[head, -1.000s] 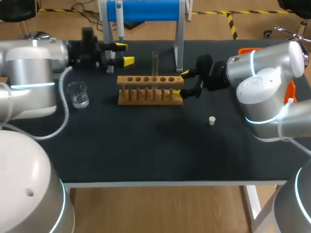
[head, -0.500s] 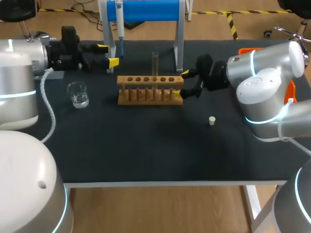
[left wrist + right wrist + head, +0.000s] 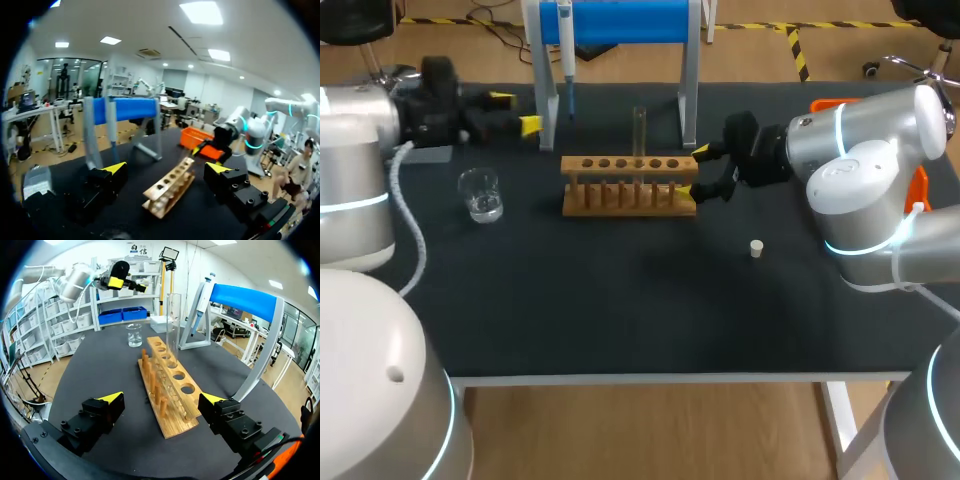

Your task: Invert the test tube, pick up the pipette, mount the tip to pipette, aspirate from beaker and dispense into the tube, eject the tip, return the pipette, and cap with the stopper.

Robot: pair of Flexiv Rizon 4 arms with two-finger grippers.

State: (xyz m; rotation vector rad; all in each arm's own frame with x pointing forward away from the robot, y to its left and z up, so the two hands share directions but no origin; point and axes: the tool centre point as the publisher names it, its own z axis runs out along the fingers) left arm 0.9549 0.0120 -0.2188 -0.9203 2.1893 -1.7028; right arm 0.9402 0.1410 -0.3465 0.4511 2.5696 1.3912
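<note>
A clear test tube (image 3: 640, 130) (image 3: 173, 325) stands upright in the wooden rack (image 3: 630, 186) (image 3: 168, 385) (image 3: 170, 192). The pipette (image 3: 566, 45) (image 3: 200, 299) hangs on the blue-topped stand (image 3: 620, 20) (image 3: 125, 110). A glass beaker (image 3: 480, 193) (image 3: 133, 335) sits to the left of the rack. A small white stopper (image 3: 756, 248) lies to the right front of it. My left gripper (image 3: 516, 112) (image 3: 167, 168) hangs open and empty just left of the stand. Open too, my right gripper (image 3: 700, 171) (image 3: 162, 398) straddles the rack's right end without touching it.
An orange tray (image 3: 825, 105) (image 3: 196, 137) sits at the table's far right edge. The stand's grey legs (image 3: 688, 95) rise right behind the rack. Bare dark tabletop (image 3: 620, 300) stretches in front of the rack.
My left arm has drawn back to the left, taking its open gripper away from the pipette stand. The right arm, rack and tube have not moved.
</note>
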